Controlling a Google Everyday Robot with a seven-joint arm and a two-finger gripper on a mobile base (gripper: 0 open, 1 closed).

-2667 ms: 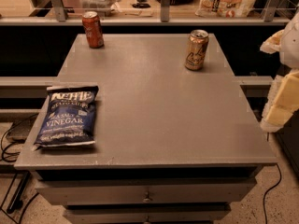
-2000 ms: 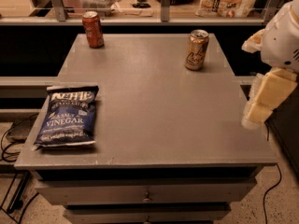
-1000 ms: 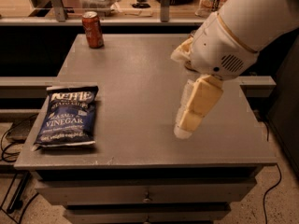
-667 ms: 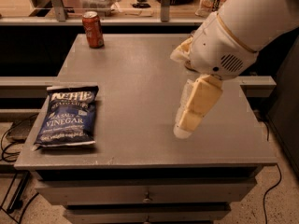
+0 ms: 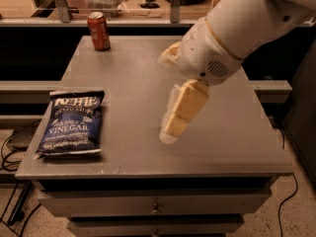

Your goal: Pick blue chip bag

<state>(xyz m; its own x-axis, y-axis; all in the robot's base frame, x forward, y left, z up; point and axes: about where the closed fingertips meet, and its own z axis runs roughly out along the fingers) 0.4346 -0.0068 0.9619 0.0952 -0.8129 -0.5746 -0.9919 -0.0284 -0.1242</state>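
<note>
The blue chip bag (image 5: 71, 123) lies flat on the left front part of the grey table (image 5: 237, 147), with its white "Kettle" and "Vinegar" lettering facing up. My gripper (image 5: 168, 134) hangs from the white arm (image 5: 237, 33), which reaches in from the upper right. It points down and to the left over the middle of the table. It is to the right of the bag, apart from it, and holds nothing that I can see.
A red soda can (image 5: 99, 31) stands at the table's back left. The arm covers the table's back right part. A drawer front (image 5: 155, 209) sits below the table's front edge. Cables (image 5: 10, 154) lie on the floor at the left. A cluttered counter runs behind the table.
The arm has swung in from the right edge to over the table's middle, bringing the gripper closer to the bag. It now hides the brown can at the back right. The bag has not moved.
</note>
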